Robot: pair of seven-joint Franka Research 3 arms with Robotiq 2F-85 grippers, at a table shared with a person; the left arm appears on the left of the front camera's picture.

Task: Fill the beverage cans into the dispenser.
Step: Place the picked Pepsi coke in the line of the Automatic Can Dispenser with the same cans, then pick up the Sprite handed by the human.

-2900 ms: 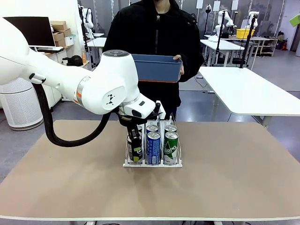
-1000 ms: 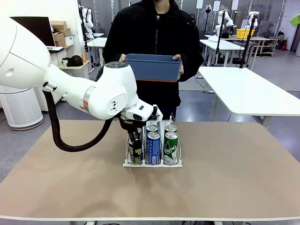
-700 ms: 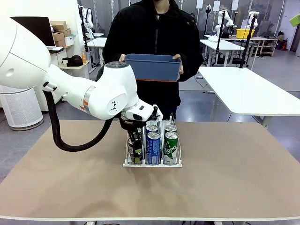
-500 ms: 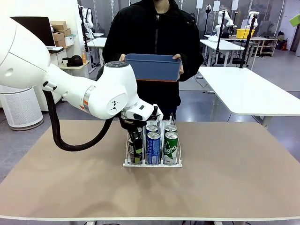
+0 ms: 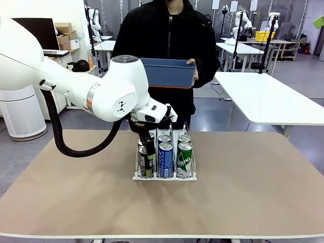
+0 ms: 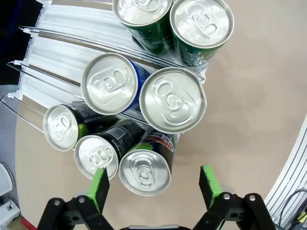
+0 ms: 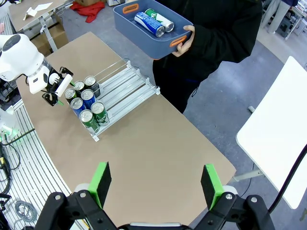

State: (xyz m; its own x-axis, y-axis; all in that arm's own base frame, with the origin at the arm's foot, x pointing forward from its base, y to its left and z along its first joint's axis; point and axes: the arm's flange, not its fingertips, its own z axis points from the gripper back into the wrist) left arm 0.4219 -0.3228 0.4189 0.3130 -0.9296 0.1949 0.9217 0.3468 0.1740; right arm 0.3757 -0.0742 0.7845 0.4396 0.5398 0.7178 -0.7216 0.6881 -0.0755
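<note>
The left pincer (image 6: 154, 184) hangs just above the left lane of the dispenser (image 5: 164, 177), its green pads spread wide and holding nothing. The near black can (image 6: 144, 172) sits below and between them. That lane is crowded with three black cans close together, beside the blue can (image 5: 166, 159) and green can (image 5: 184, 159). If the arm pulls away at a slant, a pad could likely catch a can rim, tip it, or drag the light dispenser across the table (image 5: 243, 192). The right pincer (image 7: 156, 184) is wide and empty, high over the table. Two cans lie in the blue tub (image 7: 125, 20) the person holds at the far side.

A second ago the left pincer was lower and closed on the black can. Now it is open and raised, and the cans have not moved.
</note>
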